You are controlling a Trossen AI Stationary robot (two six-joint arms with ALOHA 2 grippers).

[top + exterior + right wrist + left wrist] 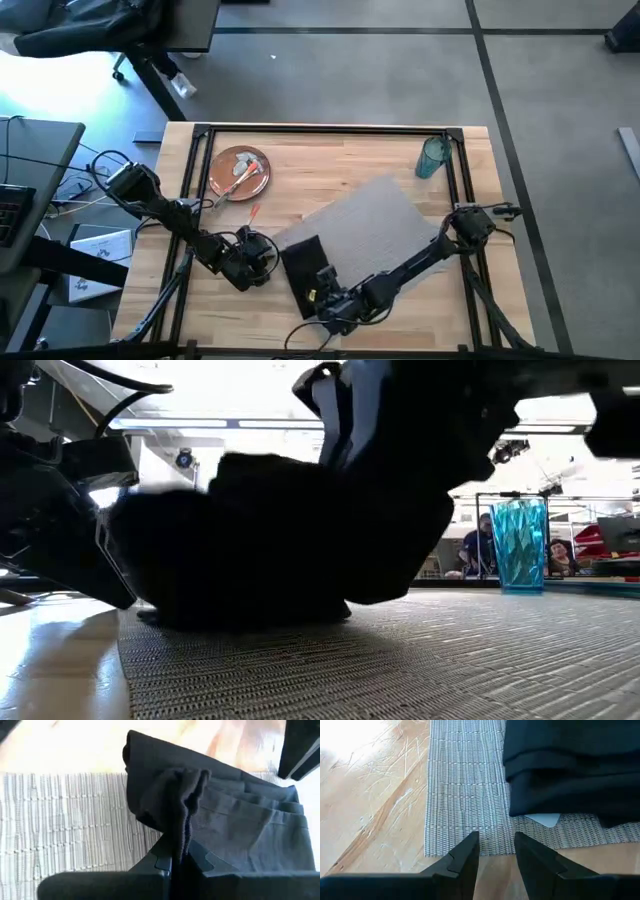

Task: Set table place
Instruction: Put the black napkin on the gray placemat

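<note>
Nearby: napkin point(303, 263) pinched by right fingers point(161, 856) | tumbler point(433, 157) well apart

Light butcher-block wooden counter point(350, 165) with black metal frame, grey rectangular woven placemat point(375, 225) lying askew at its middle, round orange-brown plate point(238, 172) far-left of the placemat, teal faceted tumbler point(432, 158) beyond the placemat's right corner, small orange-handled utensil point(254, 214) between plate and placemat

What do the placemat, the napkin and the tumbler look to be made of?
Placemat: grey woven strands, likely vinyl or fibre, with a visible ribbed weave. Napkin: matte black cloth, soft and layered; a fold puckers up where the right hand pinches it. Tumbler: translucent teal, faceted; glass or plastic, cannot tell.
</note>
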